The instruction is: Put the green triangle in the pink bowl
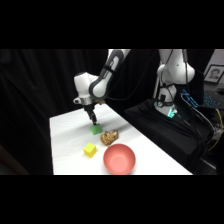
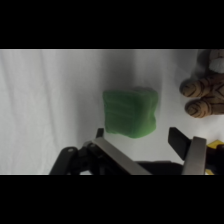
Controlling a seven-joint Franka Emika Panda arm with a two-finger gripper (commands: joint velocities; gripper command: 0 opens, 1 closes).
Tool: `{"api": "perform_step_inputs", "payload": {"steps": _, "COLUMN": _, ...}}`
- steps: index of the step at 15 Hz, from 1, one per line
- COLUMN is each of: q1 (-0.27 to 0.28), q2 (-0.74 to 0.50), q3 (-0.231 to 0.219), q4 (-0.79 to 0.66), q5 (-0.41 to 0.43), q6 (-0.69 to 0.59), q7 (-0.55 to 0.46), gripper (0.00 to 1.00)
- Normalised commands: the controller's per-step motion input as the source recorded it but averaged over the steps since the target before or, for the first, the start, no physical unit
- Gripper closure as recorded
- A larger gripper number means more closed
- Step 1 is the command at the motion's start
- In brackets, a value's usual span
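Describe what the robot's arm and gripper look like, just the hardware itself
The arm has glossy white rounded shells with dark grey to black joints between the segments. Its gripper is slim and dark under a white wrist housing. In the wrist view, the gripper shows black linkage, with grey metallic fingers tipped in black.

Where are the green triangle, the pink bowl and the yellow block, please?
green triangle (image 2: 130, 113): wrist view, middle of its top face.
pink bowl (image 1: 119, 159): side view, inner floor.
yellow block (image 1: 90, 150): side view, top face.
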Motion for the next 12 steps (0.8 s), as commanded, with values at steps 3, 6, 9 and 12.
{"api": "perform_step_inputs", "payload": {"steps": 3, "q1": -0.08, "q2": 0.12, "q3": 0.096, "q4": 0.01, "q5": 0.085, "q6": 0.23, "q7": -0.12, "gripper": 0.0}}
{"api": "perform_step_inputs", "payload": {"steps": 6, "q1": -0.094, "q2": 0.12, "q3": 0.091, "q4": 0.01, "q5": 0.074, "q6": 0.22, "q7": -0.09, "gripper": 0.0}}
{"api": "perform_step_inputs", "payload": {"steps": 9, "q1": -0.08, "q2": 0.06, "q3": 0.1, "q4": -0.05, "q5": 0.058, "q6": 0.22, "q7": -0.06, "gripper": 0.0}}
{"api": "perform_step_inputs", "payload": {"steps": 12, "q1": -0.05, "q2": 0.02, "q3": 0.081, "q4": -0.09, "q5": 0.039, "q6": 0.25, "q7": 0.0, "gripper": 0.27}}
